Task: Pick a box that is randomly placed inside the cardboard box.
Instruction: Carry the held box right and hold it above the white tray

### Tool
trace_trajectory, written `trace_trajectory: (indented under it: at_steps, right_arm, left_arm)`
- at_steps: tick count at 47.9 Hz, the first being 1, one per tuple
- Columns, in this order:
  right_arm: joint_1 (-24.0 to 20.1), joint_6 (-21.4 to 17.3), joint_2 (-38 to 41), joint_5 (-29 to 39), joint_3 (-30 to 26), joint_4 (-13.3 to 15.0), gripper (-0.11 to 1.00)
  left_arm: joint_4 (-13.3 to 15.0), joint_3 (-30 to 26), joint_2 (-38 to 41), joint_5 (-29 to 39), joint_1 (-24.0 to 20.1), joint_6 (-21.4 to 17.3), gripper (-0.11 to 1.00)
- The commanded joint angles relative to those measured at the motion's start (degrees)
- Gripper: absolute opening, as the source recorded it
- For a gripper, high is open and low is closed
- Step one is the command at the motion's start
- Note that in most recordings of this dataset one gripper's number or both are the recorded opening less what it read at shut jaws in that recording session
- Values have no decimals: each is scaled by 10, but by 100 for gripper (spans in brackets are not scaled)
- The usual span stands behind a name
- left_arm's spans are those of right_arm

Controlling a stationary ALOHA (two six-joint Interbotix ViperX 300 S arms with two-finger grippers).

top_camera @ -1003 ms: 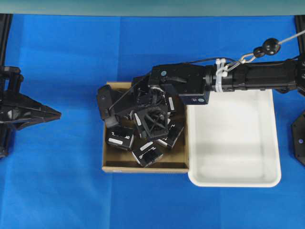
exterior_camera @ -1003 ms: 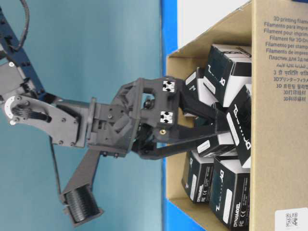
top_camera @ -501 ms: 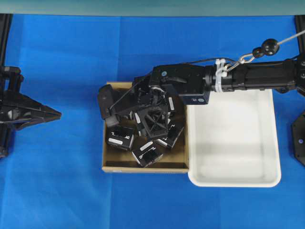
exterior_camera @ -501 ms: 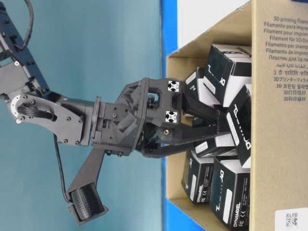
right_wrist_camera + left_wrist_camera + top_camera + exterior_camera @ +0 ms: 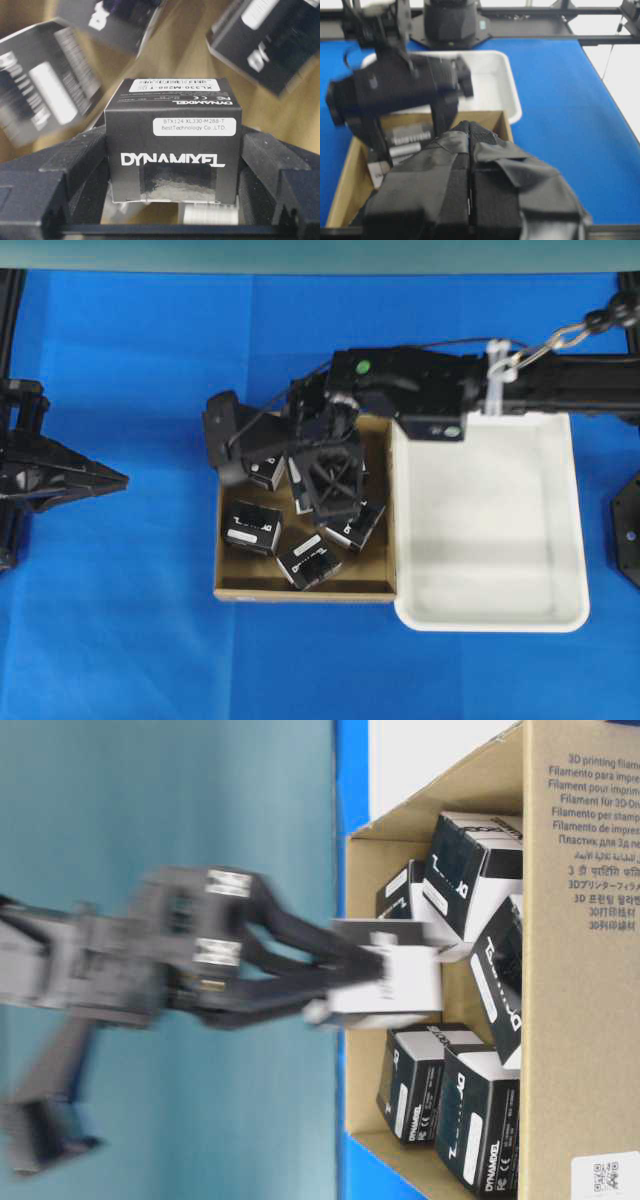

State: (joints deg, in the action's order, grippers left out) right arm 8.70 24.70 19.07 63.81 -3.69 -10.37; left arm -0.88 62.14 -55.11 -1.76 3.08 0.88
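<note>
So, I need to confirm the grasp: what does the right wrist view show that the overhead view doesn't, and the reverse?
Right wrist only: the box clamped between the fingers, its lettering readable.

Overhead only: the white tray, the idle left gripper, and the cardboard box outline.

Both: the right gripper and other black cartons inside.

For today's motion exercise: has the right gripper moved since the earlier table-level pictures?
Yes. The right gripper, fingers closed on a box, has moved upward, still over the cardboard box.
</note>
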Motion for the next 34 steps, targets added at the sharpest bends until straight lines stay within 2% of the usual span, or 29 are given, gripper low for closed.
trace_trajectory:
  at_steps: [1,12,17,25,34]
  right_arm:
    - [6,-3,-25,29,-25,-3,71]
    - [35,-19,-83,113,-75,-3,71]
    - [47,-24,-106,151,-79,-3,71]
    - [71,-26,-137,191,-49,-3,71]
    - [94,-22,-170,183,17,-3,71]
  left_arm:
    - [-2,-16,4,-4,1,1,-6]
    - [-2,-17,4,-3,0,1,-6]
    - [-1,-17,4,-3,1,1,-6]
    - [-2,-17,4,-3,1,1,-6]
    - [-2,-18,4,-4,1,1,-6]
